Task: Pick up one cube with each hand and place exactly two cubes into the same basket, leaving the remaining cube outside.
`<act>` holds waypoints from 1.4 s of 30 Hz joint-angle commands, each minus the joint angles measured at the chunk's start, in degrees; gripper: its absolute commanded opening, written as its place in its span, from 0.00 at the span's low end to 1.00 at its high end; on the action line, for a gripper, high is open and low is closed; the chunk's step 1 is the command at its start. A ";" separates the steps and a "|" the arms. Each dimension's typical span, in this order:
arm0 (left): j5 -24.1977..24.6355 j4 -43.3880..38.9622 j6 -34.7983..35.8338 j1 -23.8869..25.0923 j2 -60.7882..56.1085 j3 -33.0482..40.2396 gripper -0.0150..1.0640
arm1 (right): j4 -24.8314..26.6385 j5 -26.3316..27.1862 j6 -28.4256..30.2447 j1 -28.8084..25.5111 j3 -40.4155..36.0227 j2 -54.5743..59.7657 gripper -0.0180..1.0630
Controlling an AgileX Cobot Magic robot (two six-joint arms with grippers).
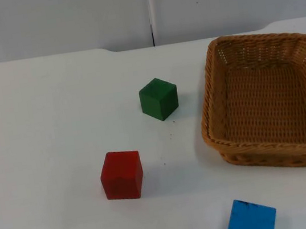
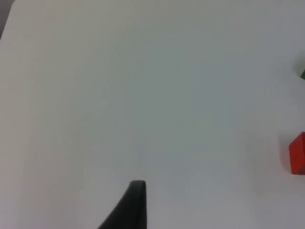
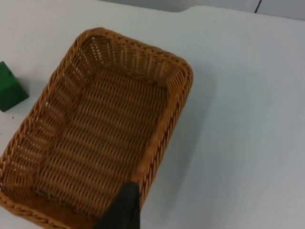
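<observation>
While apart, cubes (image 1: 159,98) beside basket (image 1: 211,101).

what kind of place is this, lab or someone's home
Most likely a robot test bench, not a home: a bare white table against a grey partition wall, with only coloured cubes such as the green cube and a wicker basket.

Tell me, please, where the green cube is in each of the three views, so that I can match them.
Top view: the green cube stands on the table, left of the basket, behind the red cube.
Left wrist view: a green sliver at the picture's edge, likely its corner.
Right wrist view: it stands beside the basket.
Shared landmark: the basket; the red cube links the left wrist view.
</observation>
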State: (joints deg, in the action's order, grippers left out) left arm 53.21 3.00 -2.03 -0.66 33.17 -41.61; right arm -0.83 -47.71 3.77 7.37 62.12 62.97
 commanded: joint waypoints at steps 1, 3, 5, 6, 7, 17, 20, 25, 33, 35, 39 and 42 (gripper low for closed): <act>-1.14 3.14 -1.92 0.08 1.50 -0.36 0.99 | 0.27 1.22 0.31 -0.23 1.67 1.40 0.99; -1.71 5.32 -3.40 0.08 3.07 -0.36 0.99 | 1.46 1.22 0.81 -0.23 3.30 2.94 0.99; -2.34 6.63 -4.49 0.08 5.06 -0.36 0.99 | 2.26 1.35 2.39 -0.23 4.95 4.65 0.99; -2.34 6.63 -4.49 0.08 5.06 -0.36 0.99 | 2.26 1.35 2.39 -0.23 4.95 4.65 0.99; -2.82 7.03 -4.84 0.08 5.91 -0.36 0.99 | 2.63 1.47 3.27 -0.23 5.93 5.66 0.99; -6.55 12.21 -10.16 0.08 15.02 -0.36 0.99 | 2.63 1.06 3.78 -0.12 14.20 14.92 0.99; -7.64 13.10 -11.11 0.08 16.73 -0.36 0.99 | 2.63 0.71 4.48 0.00 15.64 16.75 0.99; -9.18 15.07 -12.91 0.08 19.88 -0.41 0.99 | 2.62 0.73 6.60 2.20 18.78 20.67 0.99; -7.57 16.04 -14.48 0.08 24.96 -6.19 0.99 | 2.62 -0.28 10.88 8.44 26.37 28.70 0.99; -7.33 16.31 -14.62 0.08 26.12 -7.99 0.99 | 2.62 -0.93 11.52 10.51 29.03 31.42 0.99; -7.20 18.77 -17.06 0.08 27.43 -9.85 0.99 | 2.62 -1.75 14.28 13.44 33.80 35.46 0.99; -7.02 20.38 -17.87 -0.03 28.46 -10.74 0.99 | 2.62 -3.87 15.82 15.64 38.20 39.14 0.99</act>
State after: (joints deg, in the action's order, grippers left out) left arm 45.82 22.03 -19.26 -0.66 61.20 -51.70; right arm 1.53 -50.33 18.30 22.15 98.32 100.83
